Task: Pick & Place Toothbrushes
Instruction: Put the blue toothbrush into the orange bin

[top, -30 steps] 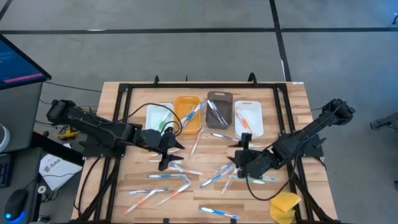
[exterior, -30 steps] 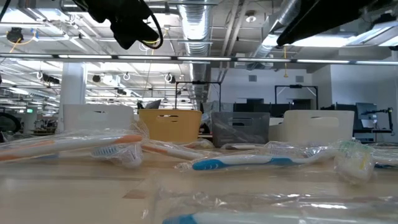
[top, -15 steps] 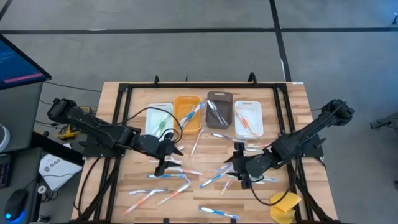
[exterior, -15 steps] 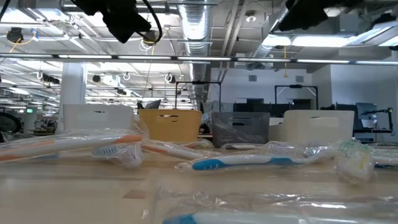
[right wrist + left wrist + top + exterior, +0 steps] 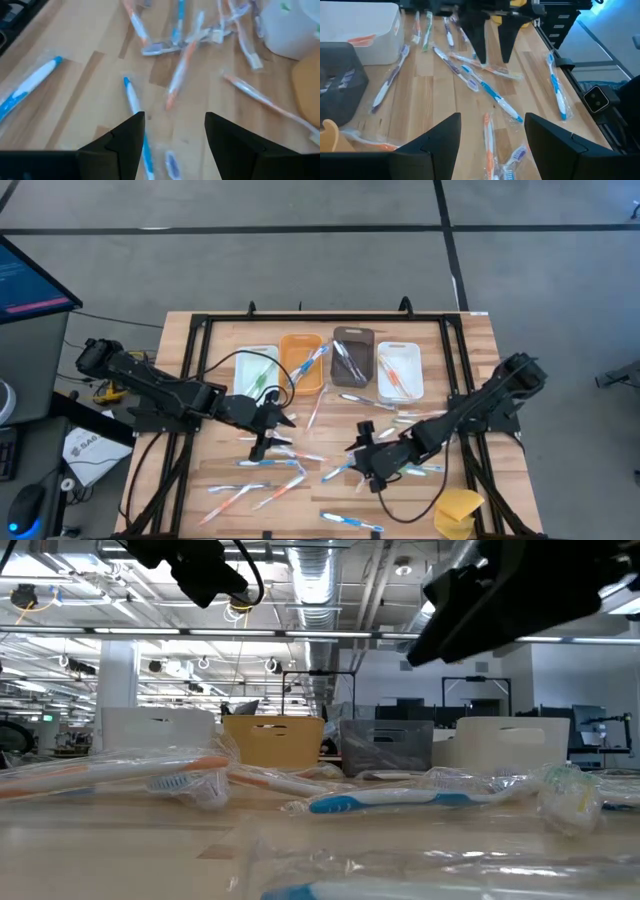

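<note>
Right pincer (image 5: 362, 452) hangs low over the loose toothbrushes (image 5: 345, 468) mid-table, fingers apart, nothing between them. From its wrist view a blue-handled toothbrush (image 5: 134, 101) lies on the wood just ahead of the gap, so this looks like the reach-and-pick step. Left pincer (image 5: 272, 428) hovers over the left part of the table, fingers half open, empty too. Plenty of brushes lie scattered across the table (image 5: 470, 340); some already sit in the four bins (image 5: 300, 360) at the back. Next call: drop straight over one handle, straddle it cleanly and close without snagging a neighbour or its wrapper.
</note>
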Available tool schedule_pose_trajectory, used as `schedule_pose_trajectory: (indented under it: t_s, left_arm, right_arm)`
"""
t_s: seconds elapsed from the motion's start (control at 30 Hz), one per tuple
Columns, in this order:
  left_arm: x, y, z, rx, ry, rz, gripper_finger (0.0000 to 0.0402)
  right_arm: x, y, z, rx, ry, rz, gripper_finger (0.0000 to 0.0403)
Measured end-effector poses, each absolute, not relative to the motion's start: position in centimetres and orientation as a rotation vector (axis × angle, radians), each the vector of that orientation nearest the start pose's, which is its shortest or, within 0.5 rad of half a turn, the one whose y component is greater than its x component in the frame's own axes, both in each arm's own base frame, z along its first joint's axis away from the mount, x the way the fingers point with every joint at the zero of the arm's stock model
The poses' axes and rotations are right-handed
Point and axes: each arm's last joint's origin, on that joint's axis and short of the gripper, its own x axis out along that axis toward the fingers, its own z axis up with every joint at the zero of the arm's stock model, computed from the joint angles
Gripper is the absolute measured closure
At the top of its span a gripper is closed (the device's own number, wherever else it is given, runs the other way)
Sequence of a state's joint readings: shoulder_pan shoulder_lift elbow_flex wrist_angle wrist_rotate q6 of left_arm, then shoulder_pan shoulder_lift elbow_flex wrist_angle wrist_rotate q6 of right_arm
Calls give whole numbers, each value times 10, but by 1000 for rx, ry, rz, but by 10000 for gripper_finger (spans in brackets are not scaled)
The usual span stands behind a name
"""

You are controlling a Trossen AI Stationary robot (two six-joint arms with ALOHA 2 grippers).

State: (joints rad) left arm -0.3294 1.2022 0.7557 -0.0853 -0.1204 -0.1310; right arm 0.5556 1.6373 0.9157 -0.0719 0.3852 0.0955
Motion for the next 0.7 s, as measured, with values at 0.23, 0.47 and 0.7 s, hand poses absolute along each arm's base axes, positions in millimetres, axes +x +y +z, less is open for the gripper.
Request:
schedule_pose_trajectory:
  t_s: [0.23,0.47,0.7]
  left_arm:
    - [242,-80,249,-9,530,-172,188]
    - [242,-79,249,-36,529,-153,188]
    - [242,-79,250,-2,525,-162,188]
  right_arm:
    - [287,172,189,-225,689,195,223]
    - [292,168,192,-198,653,184,238]
    - [297,161,193,-182,646,167,237]
